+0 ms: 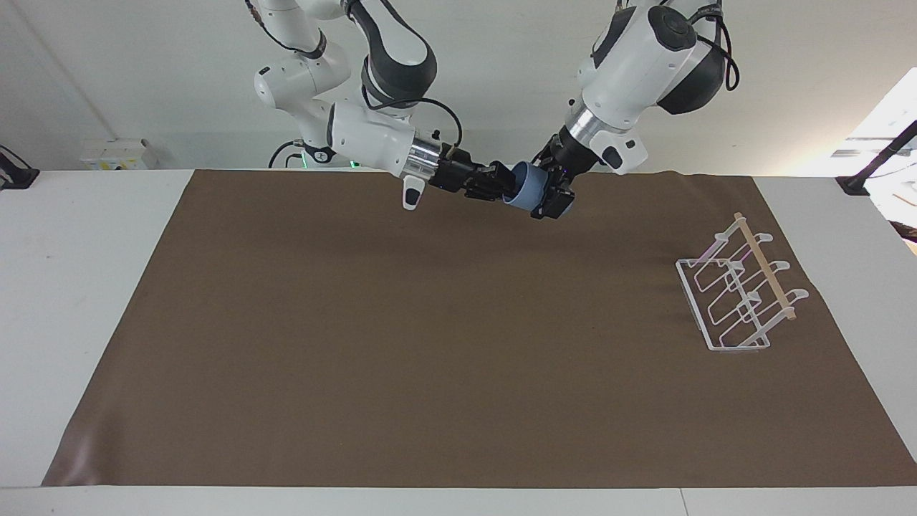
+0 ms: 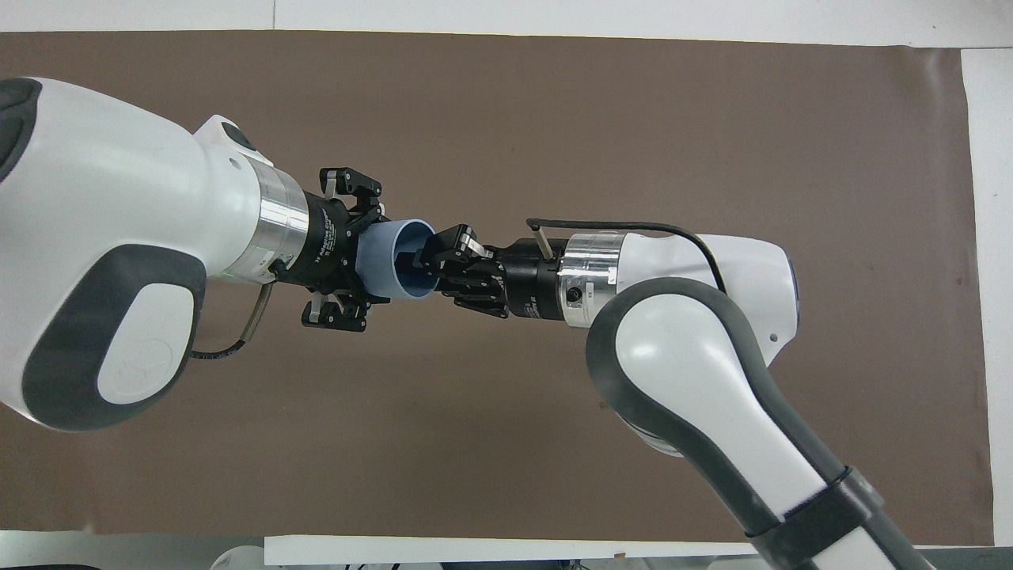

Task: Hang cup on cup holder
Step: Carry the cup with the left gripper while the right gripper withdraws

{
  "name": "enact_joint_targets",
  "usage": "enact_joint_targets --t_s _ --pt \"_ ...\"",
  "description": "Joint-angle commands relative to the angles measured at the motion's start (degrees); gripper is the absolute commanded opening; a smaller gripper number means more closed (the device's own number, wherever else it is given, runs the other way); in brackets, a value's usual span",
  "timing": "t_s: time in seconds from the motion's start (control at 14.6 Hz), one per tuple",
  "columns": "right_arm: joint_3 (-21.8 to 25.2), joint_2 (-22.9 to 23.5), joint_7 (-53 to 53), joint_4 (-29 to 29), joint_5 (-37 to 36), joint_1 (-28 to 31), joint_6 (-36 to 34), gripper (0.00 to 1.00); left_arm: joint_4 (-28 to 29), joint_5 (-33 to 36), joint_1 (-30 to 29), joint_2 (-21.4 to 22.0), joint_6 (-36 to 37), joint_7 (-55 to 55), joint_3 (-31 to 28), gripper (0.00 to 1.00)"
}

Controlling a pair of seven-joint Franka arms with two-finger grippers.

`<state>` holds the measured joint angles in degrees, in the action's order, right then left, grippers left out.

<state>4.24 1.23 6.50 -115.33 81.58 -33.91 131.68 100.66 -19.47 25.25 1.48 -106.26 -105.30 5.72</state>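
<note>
The light-blue cup (image 1: 526, 188) hangs on its side in the air between both grippers, over the brown mat, about midway from front to back. It also shows in the overhead view (image 2: 388, 261). My left gripper (image 1: 550, 192) (image 2: 364, 260) is shut on the cup's base end. My right gripper (image 1: 498, 185) (image 2: 443, 269) is at the cup's mouth with its fingers apart, one tip inside the rim. The white wire cup holder (image 1: 741, 294) with its wooden dowel stands on the mat toward the left arm's end. The overhead view does not show it.
A brown mat (image 1: 430, 344) (image 2: 633, 119) covers most of the white table (image 1: 71, 287). A black clamp (image 1: 856, 183) sits at the table's edge toward the left arm's end, and another (image 1: 18, 175) at the right arm's end.
</note>
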Motion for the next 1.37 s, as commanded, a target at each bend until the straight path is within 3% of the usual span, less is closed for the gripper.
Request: enact_joint_targets --t_s 0.0,0.21,0.48,0.68,0.89,1.3 --pt "-0.02 -0.62 0.10 2.55 -8.85 9.97 -12.00 0.99 -0.73 0.57 -0.20 0.37 1.22 -0.70 -0.71 0.00" --pt "-0.02 0.61 -6.02 6.16 -21.60 20.96 -23.54 0.99 -1.34 5.83 -1.68 0.02 3.67 -0.35 -1.06 0.00" --pt "0.07 0.96 -15.72 6.70 -40.57 30.12 -24.98 0.99 -0.38 19.70 -2.84 0.02 6.06 2.02 -1.06 0.00" --pt "0.07 0.97 -15.99 7.57 -59.18 32.24 -23.57 0.99 -0.55 36.54 -2.67 -4.18 11.40 2.11 -0.97 0.00" --pt "-0.28 -0.17 -15.38 12.13 -75.82 31.45 -26.45 0.99 -0.46 50.89 -3.10 -7.00 14.40 2.20 -0.97 0.00" --pt "0.86 -0.53 -15.46 27.95 -85.35 33.47 -45.86 0.99 0.68 81.65 -5.91 -13.59 20.12 2.03 -1.06 0.00"
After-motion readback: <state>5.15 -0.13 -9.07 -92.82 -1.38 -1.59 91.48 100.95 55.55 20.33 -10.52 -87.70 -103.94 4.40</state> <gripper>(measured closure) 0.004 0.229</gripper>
